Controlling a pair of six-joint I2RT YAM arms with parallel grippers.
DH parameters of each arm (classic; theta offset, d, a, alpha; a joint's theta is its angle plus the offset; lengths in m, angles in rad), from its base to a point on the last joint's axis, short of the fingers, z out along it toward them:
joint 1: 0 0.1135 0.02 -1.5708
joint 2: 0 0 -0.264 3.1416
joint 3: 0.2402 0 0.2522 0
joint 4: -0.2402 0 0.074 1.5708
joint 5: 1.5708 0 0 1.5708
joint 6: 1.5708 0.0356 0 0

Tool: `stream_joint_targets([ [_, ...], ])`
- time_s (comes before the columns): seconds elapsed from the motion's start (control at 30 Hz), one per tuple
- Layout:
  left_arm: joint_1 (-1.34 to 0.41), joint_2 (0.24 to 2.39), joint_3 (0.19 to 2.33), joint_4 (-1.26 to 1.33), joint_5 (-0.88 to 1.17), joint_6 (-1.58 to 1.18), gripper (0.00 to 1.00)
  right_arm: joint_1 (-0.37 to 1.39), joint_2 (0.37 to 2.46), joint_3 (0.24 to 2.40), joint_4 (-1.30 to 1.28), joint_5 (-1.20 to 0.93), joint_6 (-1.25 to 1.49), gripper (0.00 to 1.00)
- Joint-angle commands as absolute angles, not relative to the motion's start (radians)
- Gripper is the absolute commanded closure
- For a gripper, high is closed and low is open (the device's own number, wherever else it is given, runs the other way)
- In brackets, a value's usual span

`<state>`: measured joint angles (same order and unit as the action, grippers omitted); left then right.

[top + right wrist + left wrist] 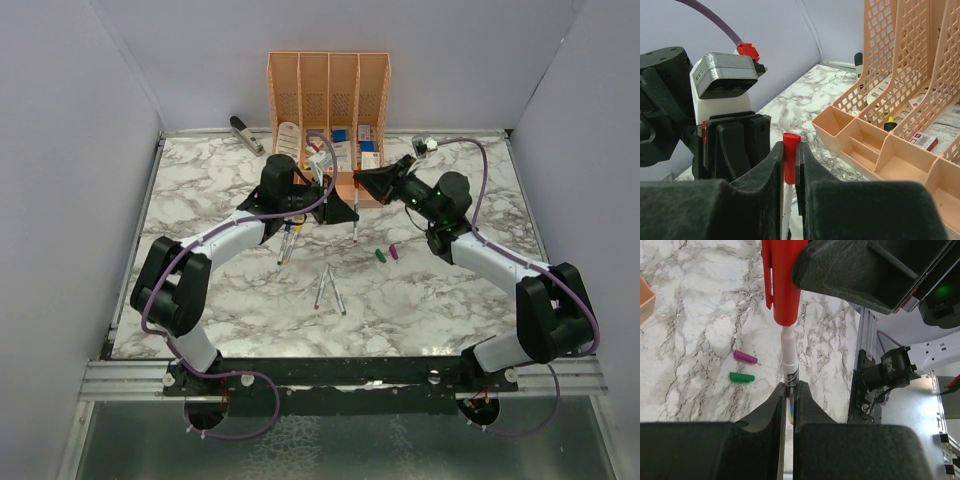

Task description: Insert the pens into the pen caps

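Right fingers (765,200) around red cap (790,161)

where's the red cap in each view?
Left wrist: red cap top centre, capping the pen.
Right wrist: bottom centre, clamped in the right gripper.
Top external: at the right gripper's fingertips, just before the peach organiser.
Shared landmark: that organiser, in all three.
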<state>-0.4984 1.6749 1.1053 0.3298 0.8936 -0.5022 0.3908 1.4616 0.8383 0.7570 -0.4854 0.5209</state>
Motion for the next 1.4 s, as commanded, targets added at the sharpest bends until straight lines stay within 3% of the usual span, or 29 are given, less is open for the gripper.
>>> stream_joint_targets([
  [0.0, -0.493, 1.686, 1.128, 0.372, 0.916, -0.504, 1.00, 0.390, 1.473, 0.850, 0.742, -0.497, 0.500, 0.99],
  [0.57, -0.477, 1.730, 1.152, 0.433, 0.896, -0.539, 1.00, 0.388, 1.496, 0.853, 0.678, -0.590, 0.537, 0.99],
  [1.37, -0.402, 1.709, 1.197, 0.471, 0.738, -0.543, 1.00, 0.426, 1.598, 0.970, 0.250, -0.546, 0.348, 0.99],
])
